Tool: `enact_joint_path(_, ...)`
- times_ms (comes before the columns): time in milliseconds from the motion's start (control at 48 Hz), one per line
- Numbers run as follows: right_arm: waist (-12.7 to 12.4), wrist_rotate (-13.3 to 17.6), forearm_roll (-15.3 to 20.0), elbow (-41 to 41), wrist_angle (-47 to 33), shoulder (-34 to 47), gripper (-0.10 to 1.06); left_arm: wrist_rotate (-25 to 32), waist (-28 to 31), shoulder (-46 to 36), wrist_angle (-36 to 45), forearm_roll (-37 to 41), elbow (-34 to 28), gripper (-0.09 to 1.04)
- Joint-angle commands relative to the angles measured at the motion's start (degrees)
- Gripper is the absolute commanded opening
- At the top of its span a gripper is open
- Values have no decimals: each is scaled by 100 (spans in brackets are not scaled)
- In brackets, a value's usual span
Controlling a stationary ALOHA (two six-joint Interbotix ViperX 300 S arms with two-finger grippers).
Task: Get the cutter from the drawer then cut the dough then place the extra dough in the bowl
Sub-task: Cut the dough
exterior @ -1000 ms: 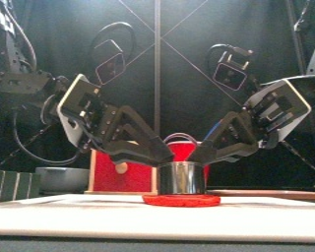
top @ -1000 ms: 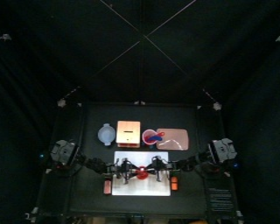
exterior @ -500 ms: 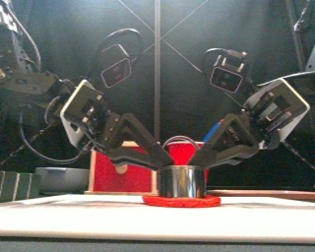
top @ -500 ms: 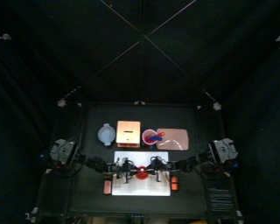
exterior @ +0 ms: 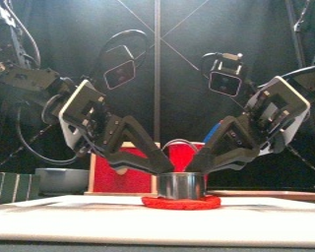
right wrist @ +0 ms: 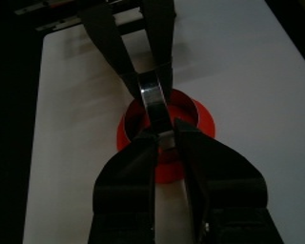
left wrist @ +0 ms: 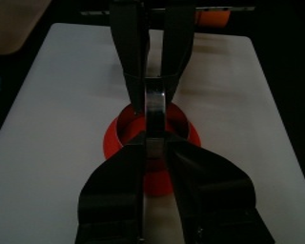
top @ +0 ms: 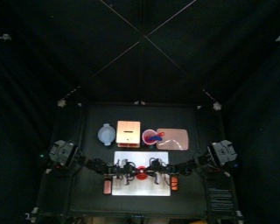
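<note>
A round metal cutter (exterior: 183,184) stands pressed into a flat red dough disc (exterior: 181,202) on the white cutting board (exterior: 68,209). My left gripper (exterior: 159,178) is shut on the left side of the cutter's handle and my right gripper (exterior: 207,176) on its right side. From above, both grippers (top: 129,168) (top: 157,168) meet over the dough (top: 143,172) at the board's middle. In the left wrist view my jaws pinch the cutter's strap handle above the dough (left wrist: 123,143). The right wrist view shows the same grip on the cutter (right wrist: 152,92), with dough (right wrist: 197,124) around it.
Behind the board stand a blue-grey bowl (top: 106,134), the pale wooden box (top: 129,132) and a pink tray (top: 178,140) beside a red cup (top: 153,136). The red drawer front (exterior: 121,167) shows behind the cutter in the front view.
Both grippers have sunk a little with the cutter, pushing it lower into the dough. Their hold on it is unchanged.
</note>
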Motion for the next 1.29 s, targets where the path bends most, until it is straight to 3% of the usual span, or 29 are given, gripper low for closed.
enact_joint_path(21,158,88,44,0,510,466,47,-18,-369,369,413,105,-9,58)
enact_joint_path(250,132,35,0,-114,580,457,47,0,-325,299,413,105,18,58)
enact_joint_path(604,-132,26,-650,-281,1046,272,48,545,88,-325,-97,18,132,61)
enact_joint_path(750,-193,9,-712,-352,1230,246,48,694,105,-554,-396,-26,149,63)
enact_joint_path(917,-308,26,-782,-369,1345,211,48,703,88,-765,-633,35,167,77)
enact_joint_path(1146,-466,9,-791,-404,1318,-26,49,703,-141,-1266,-905,123,176,78)
enact_joint_path(1292,-483,35,-1204,-413,1354,-281,51,677,-149,-1582,-1389,105,466,77)
